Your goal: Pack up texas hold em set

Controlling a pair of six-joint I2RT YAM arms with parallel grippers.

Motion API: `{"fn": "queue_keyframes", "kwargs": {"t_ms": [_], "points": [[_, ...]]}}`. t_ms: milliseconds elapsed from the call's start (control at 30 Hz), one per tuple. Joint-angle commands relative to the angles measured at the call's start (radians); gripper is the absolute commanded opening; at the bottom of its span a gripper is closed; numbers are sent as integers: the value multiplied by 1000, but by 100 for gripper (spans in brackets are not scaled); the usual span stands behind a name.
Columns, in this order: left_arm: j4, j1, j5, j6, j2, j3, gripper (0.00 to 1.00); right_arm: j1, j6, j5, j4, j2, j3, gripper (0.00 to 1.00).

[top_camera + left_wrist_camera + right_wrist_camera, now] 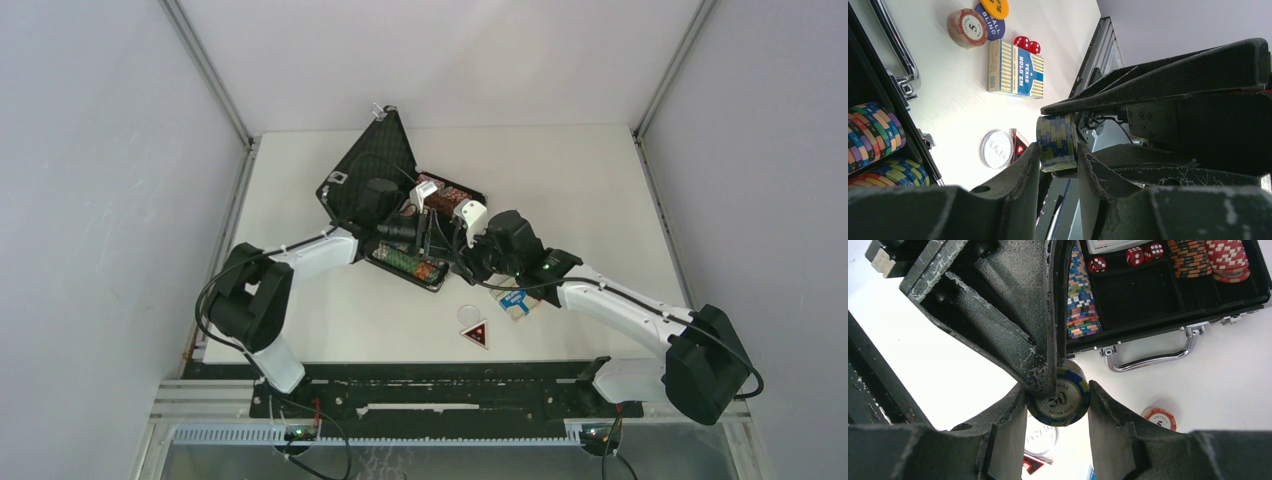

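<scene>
White table (600,200), grey walls (100,200). I see the case (372,165) open at mid-table, lid raised, chip rows (1079,300) in its foam. Both arms meet just off its handle (1153,352) side. My right gripper (1057,391) is clamped on a blue-yellow chip stack (1057,142), fingers against the rims. The left gripper (1058,152) pinches the same stack, fingers pressed to its sides. Loose on the table nearer the arm bases: blue deck (1015,75), two red dice (1027,44), a short stack of red chips (967,27), a clear token (997,149).
</scene>
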State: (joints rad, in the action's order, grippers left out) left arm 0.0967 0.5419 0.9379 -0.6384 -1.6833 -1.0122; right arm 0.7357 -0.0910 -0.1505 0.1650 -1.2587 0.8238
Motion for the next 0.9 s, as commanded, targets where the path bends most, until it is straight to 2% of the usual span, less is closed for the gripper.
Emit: {"fn": "queue_keyframes", "kwargs": {"t_ms": [0,33,67,100,133,233,400,467,600,867], "points": [[53,26,87,2,11,-46,3,7,-7,24,-82,10,52,0],[52,27,84,4,11,-47,1,7,-6,29,-83,10,53,0],[51,26,79,6,12,-48,0,7,-5,35,-82,10,53,6],[50,26,75,9,13,-49,0,7,-6,39,-82,9,54,16],[51,25,71,9,13,-51,0,7,-6,43,-81,9,52,31],[49,24,57,7,13,-59,0,7,-1,57,-81,7,53,58],[41,18,41,4,3,-84,0,5,2,80,-78,14,52,87],[41,17,38,2,-6,-94,0,2,5,83,-81,16,50,91],[34,9,10,-4,-23,-123,0,-11,19,86,-88,19,41,92],[-132,-50,-128,78,-90,-234,0,-47,86,30,-135,144,-28,92]]}}
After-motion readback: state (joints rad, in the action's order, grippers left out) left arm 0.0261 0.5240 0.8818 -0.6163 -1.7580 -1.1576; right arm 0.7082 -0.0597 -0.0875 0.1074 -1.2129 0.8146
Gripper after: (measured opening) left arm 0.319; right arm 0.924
